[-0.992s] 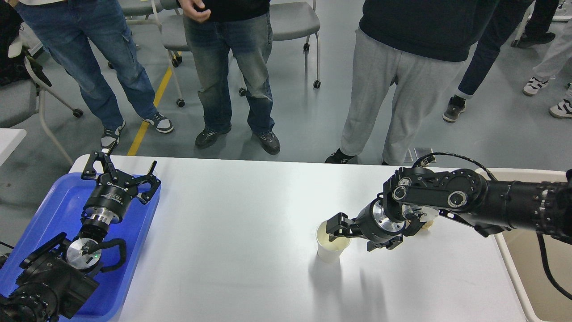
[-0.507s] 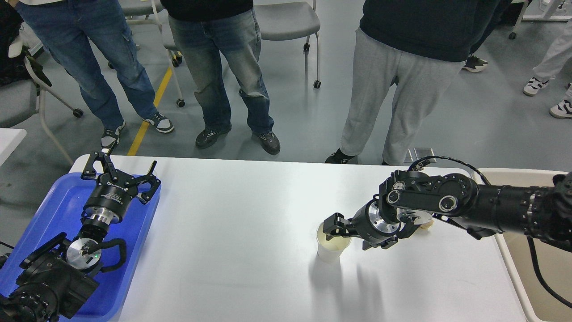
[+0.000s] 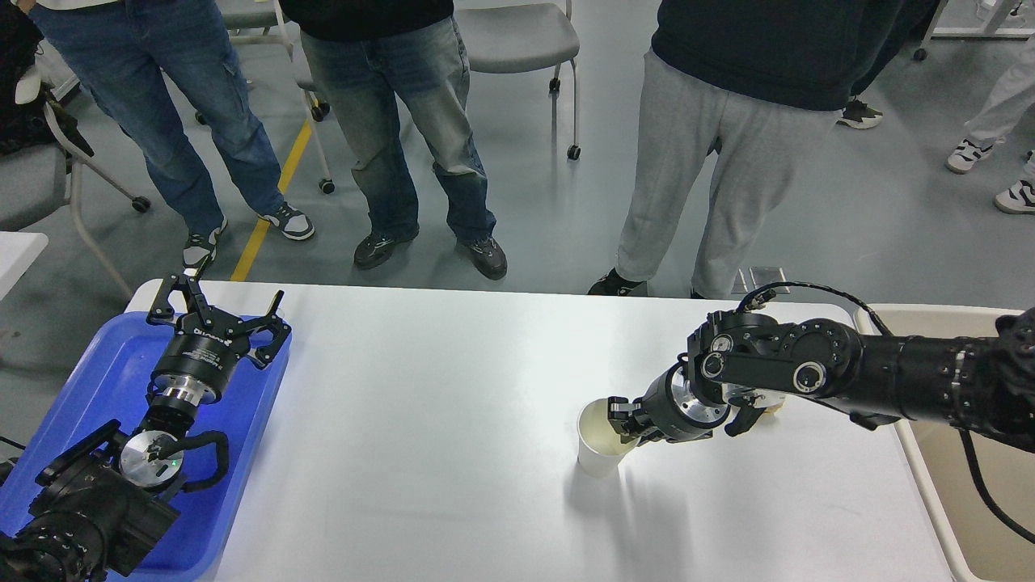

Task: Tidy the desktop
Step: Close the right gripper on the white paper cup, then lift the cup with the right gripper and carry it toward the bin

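Our right gripper (image 3: 621,420) grips the right rim of the cup (image 3: 600,447), which stands upright on the desktop (image 3: 428,420), right of centre. Our left gripper (image 3: 217,311) hangs spread open over the tray (image 3: 97,380) at the left edge. The bin (image 3: 938,453) adjoins the right edge; between tray and cup lies bare desktop.

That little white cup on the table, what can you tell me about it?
The cup is small, white and looks like paper, with an open round mouth and pale inside. It stands upright on the white desktop, right of centre. The right gripper is at its rim on the right side, clamping the wall.
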